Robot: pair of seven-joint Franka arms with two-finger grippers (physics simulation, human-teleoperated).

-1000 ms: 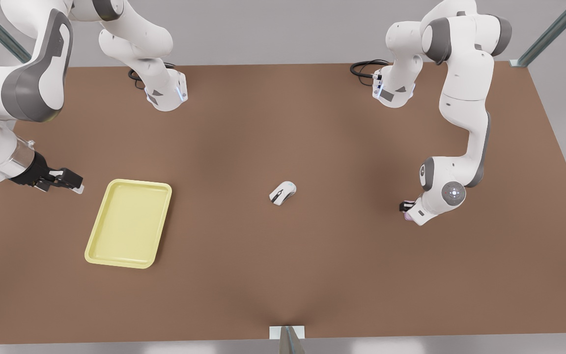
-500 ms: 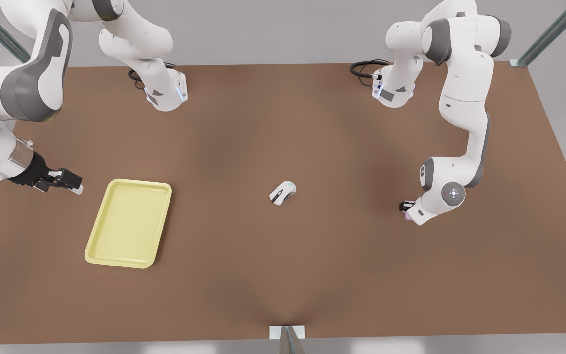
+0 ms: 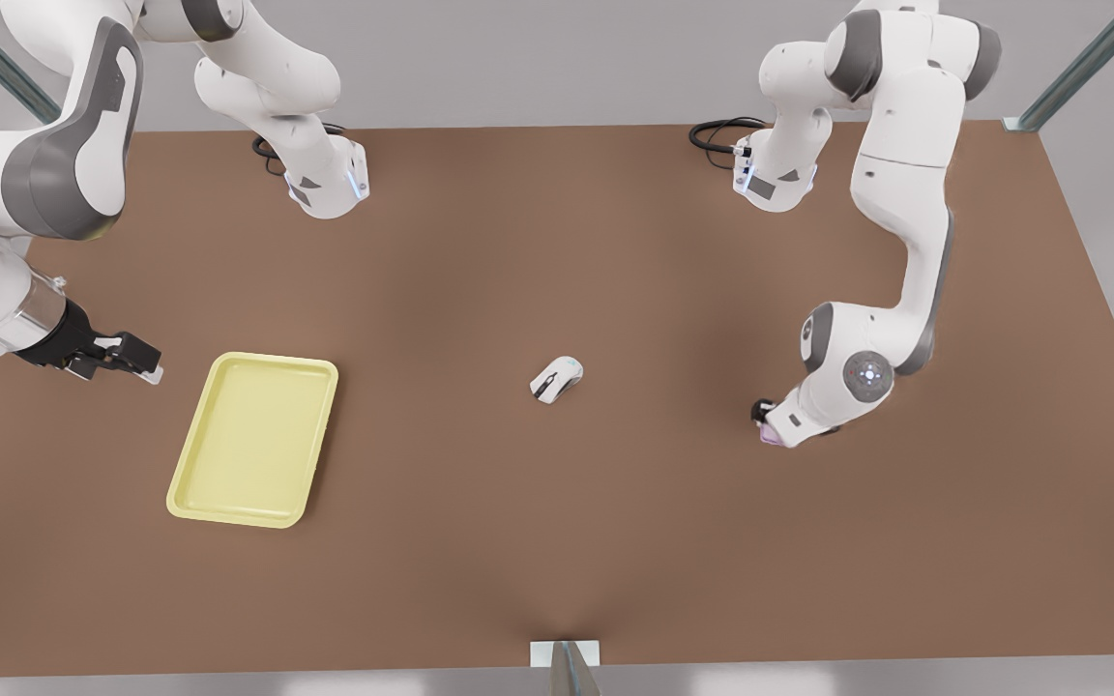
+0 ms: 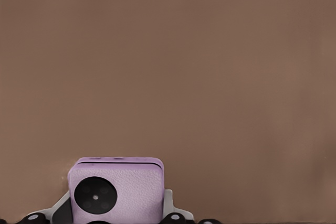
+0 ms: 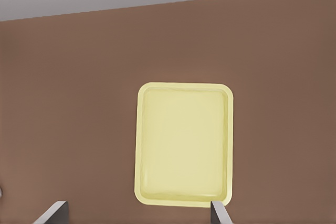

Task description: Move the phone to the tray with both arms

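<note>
Left gripper (image 3: 766,425), low over the table (image 3: 557,541) on the front view's right, is clamped on the pink phone (image 4: 116,191); we see the phone's black circle between its fingers in the left wrist view. Right gripper (image 3: 136,362) waits at the front view's left, just beside the yellow tray (image 3: 252,440), its fingers (image 5: 52,212) spread apart. We note the tray lies flat, well apart from the phone. White mouse (image 3: 556,378) sits between them, near mid-table.
</note>
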